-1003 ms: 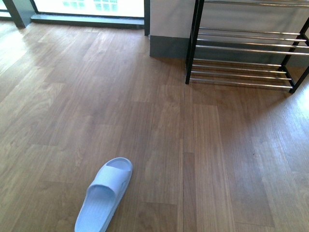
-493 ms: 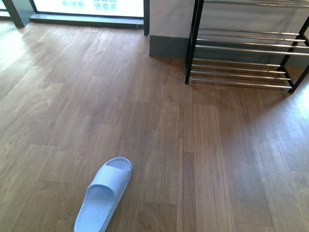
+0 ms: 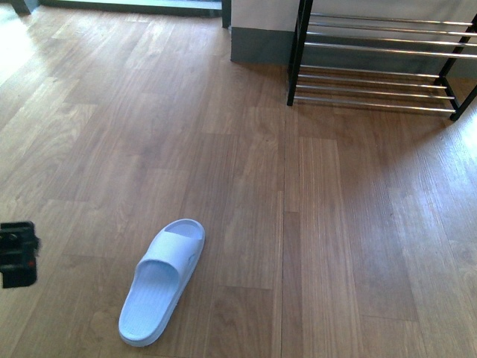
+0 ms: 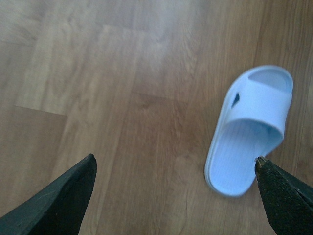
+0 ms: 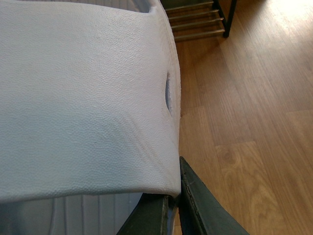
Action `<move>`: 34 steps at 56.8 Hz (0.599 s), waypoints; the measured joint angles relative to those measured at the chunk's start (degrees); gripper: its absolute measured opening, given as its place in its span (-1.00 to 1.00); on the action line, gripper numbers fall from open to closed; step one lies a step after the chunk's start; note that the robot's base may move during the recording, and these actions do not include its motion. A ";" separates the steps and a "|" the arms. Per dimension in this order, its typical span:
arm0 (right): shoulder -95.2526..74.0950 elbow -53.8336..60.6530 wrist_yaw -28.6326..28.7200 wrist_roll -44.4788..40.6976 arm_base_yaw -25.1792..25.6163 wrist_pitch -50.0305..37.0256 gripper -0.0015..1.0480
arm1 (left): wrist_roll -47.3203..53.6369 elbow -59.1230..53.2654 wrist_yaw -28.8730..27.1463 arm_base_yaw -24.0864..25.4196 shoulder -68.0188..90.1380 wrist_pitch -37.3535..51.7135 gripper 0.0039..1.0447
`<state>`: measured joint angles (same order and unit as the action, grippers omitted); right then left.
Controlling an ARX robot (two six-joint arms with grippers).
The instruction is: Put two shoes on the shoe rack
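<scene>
Slipper (image 3: 162, 280) on open floor (image 3: 335, 224), rack (image 3: 297, 52) apart; right jaws hold second slipper (image 5: 83, 98).

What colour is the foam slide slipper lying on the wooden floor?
Plain pale blue; the moulded slide slipper shows best in the front view.

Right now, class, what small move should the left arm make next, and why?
Probably shift the left gripper sideways until the slipper is centred between its jaws, before lowering. The jaws stand open and empty above the floor, and the slipper lies off-centre, near one jaw. The right gripper seems clamped on the other slipper, so this one falls to the left.
</scene>
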<state>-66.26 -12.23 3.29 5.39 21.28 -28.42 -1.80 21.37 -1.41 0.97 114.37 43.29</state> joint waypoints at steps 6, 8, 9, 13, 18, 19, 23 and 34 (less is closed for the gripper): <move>0.00 0.00 0.02 0.00 0.00 0.00 -0.97 | 3.37 4.76 0.00 -2.08 6.69 -2.49 0.83; 0.00 0.00 0.02 0.00 0.00 0.00 -0.97 | 4.31 6.75 0.20 -2.95 8.87 -3.45 0.83; -0.02 0.00 -0.02 0.00 0.00 0.00 -0.97 | 4.79 7.74 0.39 -3.39 9.84 -3.93 0.83; 0.00 0.00 0.00 0.00 0.00 0.00 -0.97 | 6.34 10.91 0.20 -4.74 13.09 -5.60 0.83; 0.00 0.00 0.02 0.00 0.00 0.00 -0.97 | 7.80 13.44 -0.57 -5.57 15.74 -6.78 0.83; 0.00 0.00 0.02 0.00 0.00 0.00 -0.97 | 8.11 14.29 -0.77 -5.77 16.61 -7.28 0.83; 0.00 0.00 0.00 0.00 0.00 0.00 -0.97 | 8.50 16.31 -1.16 -6.08 18.62 -8.48 0.83; 0.00 0.00 0.00 0.00 0.00 0.00 -0.97 | 9.62 21.14 -1.66 -7.17 22.99 -11.10 0.83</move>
<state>-66.26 -12.23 3.29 5.39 21.28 -28.42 7.81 42.50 -3.07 -6.20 137.36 32.18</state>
